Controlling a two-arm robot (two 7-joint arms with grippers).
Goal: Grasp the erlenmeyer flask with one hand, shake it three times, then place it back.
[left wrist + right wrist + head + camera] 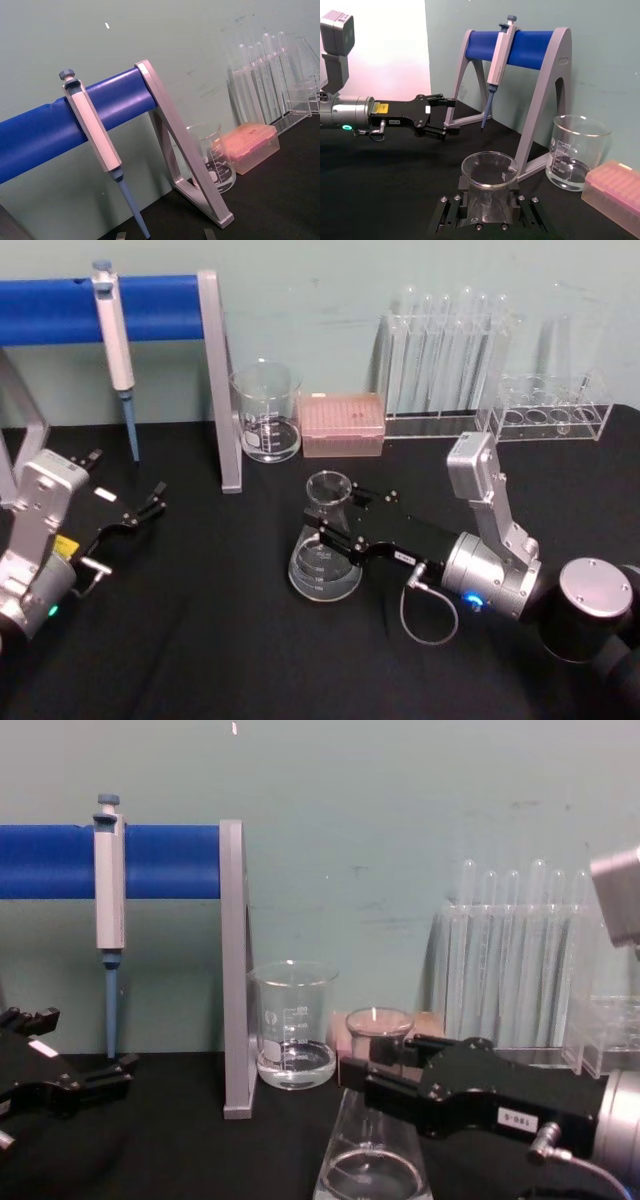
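Right gripper [325, 520] clamping the flask [325, 570] by its neck, flask held just above the table [200, 640] centre
Left gripper [140, 512] idling at left, jaws apart; smooth neck possibly slipping during shaking, or swing clipping the beaker [267, 410] nearby

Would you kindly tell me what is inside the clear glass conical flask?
A little clear liquid at the base of the clear glass conical flask; the black right hand grips its neck, hiding the inside there.

Black hand [331, 516], silver-grey cylindrical wrist [485, 580]
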